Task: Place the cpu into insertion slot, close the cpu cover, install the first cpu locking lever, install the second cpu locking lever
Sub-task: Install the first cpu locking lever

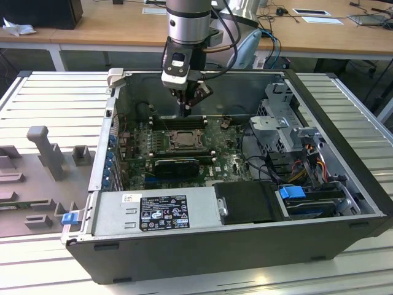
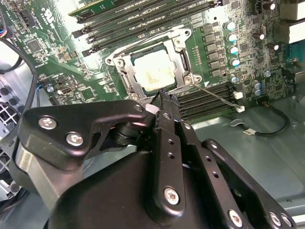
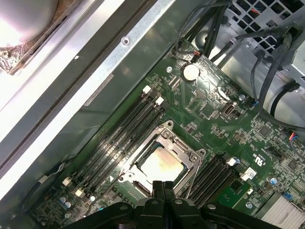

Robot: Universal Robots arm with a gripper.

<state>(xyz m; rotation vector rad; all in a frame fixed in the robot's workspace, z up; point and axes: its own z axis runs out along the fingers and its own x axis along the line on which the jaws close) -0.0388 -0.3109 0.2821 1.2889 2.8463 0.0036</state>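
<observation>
The black two-fingered end effector [image 1: 186,109] hangs inside the open dark-grey metal computer case [image 1: 245,246], which lies on the ribbed pale metal counter [image 1: 55,92]. Its fingers are pressed together with no gap between them, and they carry nothing.

Just beyond the closed tips in both wrist views lies the cpu [image 2: 153,70], a small flat square chip with a pale silvery-beige face. It sits flat in the insertion slot [image 2: 183,59], the dark-framed square socket on the green motherboard [image 1: 227,160]. The cpu cover [image 2: 125,78], a thin dull-metal frame plate with an open centre, lies down around the chip. The fingertips [image 3: 163,185] are at the cover's near edge; whether they touch it I cannot tell.

So seating the chip and closing the cover look done. A thin silver wire lever [image 2: 217,97] runs out from the socket corner beside the tips, over the black memory slots [image 2: 209,98]. It seems not latched, so the locking work appears unfinished. The other lever's state is unclear.
</observation>
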